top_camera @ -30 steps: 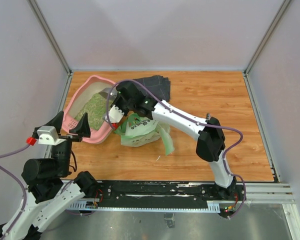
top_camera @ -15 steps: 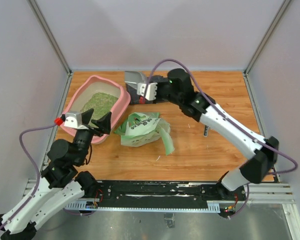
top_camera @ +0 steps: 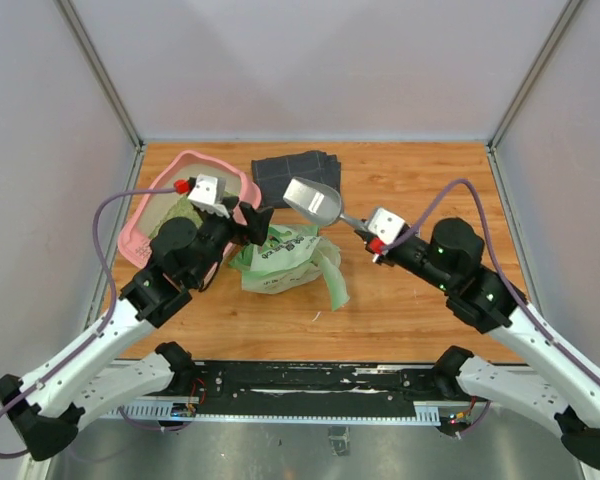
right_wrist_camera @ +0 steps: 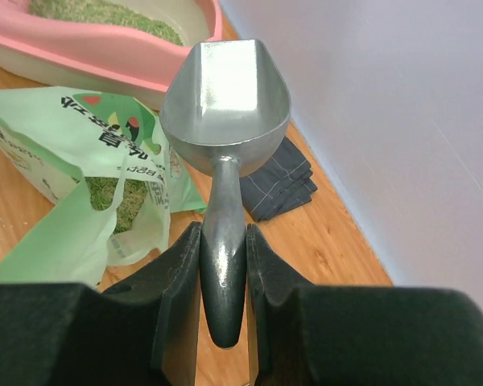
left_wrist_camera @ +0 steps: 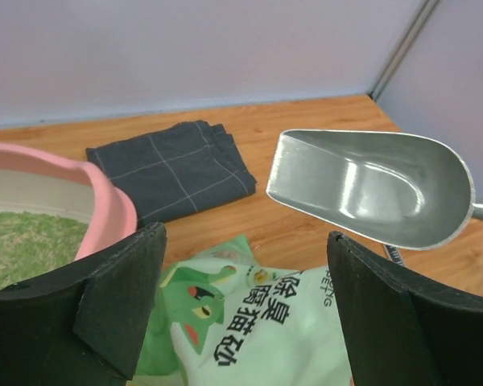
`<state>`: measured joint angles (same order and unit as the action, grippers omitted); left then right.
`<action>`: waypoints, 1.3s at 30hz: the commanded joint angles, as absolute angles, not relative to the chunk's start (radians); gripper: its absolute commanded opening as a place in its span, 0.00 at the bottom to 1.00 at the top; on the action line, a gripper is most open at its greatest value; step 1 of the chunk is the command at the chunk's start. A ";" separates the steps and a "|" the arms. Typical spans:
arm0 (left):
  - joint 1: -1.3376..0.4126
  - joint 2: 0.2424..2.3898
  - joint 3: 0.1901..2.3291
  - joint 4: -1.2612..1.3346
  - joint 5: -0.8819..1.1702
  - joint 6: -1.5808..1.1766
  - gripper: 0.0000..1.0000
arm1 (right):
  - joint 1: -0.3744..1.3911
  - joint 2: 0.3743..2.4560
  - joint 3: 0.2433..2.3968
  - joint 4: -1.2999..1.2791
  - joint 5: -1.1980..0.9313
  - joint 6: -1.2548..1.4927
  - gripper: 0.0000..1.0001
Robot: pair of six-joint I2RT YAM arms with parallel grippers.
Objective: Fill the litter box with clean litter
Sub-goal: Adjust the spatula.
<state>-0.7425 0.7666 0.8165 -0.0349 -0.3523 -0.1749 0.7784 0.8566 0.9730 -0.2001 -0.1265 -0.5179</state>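
The pink litter box sits at the back left, partly hidden by my left arm. Greenish clean litter lies in it, and shows in the left wrist view and the right wrist view. My left gripper is open and empty, high above the green-and-white bag, with the box rim to its left. My right gripper is shut on the handle of the grey metal scoop. The scoop bowl is empty and hangs in the air over the bag's far edge.
A dark grey folded cloth lies at the back, behind the scoop. The bag is open, with some litter showing inside. Grey walls close in the table on three sides.
My right arm has drawn back to the right with the scoop, from over the box past the cloth to above the bag. My left arm has swung forward and right, to the bag.
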 commanded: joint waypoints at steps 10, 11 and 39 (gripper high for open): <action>-0.598 0.961 0.916 0.129 0.112 -0.573 0.85 | 0.782 0.552 0.728 0.036 -0.132 -0.262 0.01; -0.592 0.969 0.908 0.157 0.145 -0.625 0.84 | 0.782 0.546 0.718 0.047 -0.139 -0.246 0.01; -0.565 1.003 0.845 0.162 0.041 -0.590 0.84 | 0.782 0.490 0.650 0.059 -0.190 -0.215 0.01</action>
